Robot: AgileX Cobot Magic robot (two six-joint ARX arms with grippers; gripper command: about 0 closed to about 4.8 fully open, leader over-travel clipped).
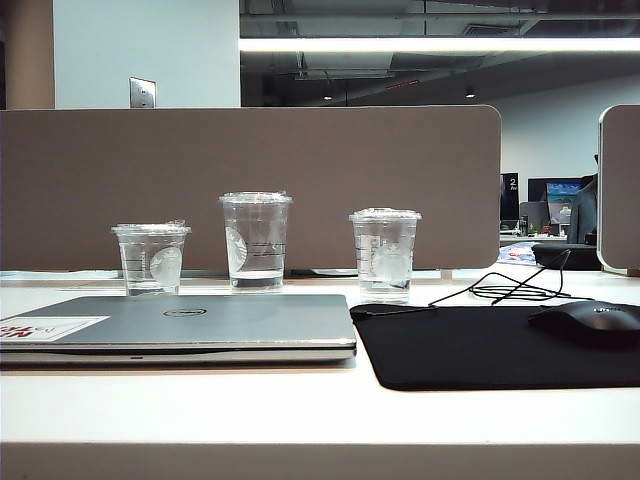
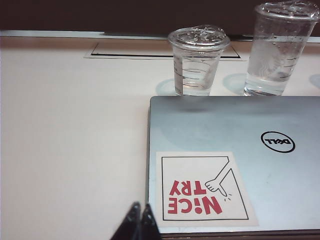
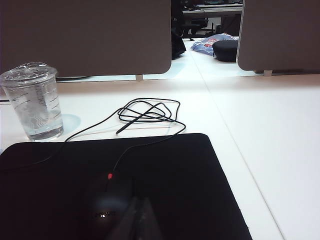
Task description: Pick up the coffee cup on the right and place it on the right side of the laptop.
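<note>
White bench, grey divider behind: your coffee cup (image 1: 385,254) stands behind the mouse mat (image 1: 500,345), right of the laptop (image 1: 180,325). Thin, slippery, crushable (grip mid-wall, gently). Left gripper (image 2: 139,221) and right gripper (image 3: 138,216) show fingers pressed together, empty.

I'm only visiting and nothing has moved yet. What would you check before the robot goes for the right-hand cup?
1. Coffee cup upright with lid on, behind the mouse mat: ok.
2. Right gripper open for the grab: not ok, shut, high over the table.
3. Left gripper out of the way: ok, shut at the laptop front corner.
4. Bare table right of the laptop: not ok, the mat lies there.
5. Mouse cable beside the cup: cannot tell whether it will snag.
</note>
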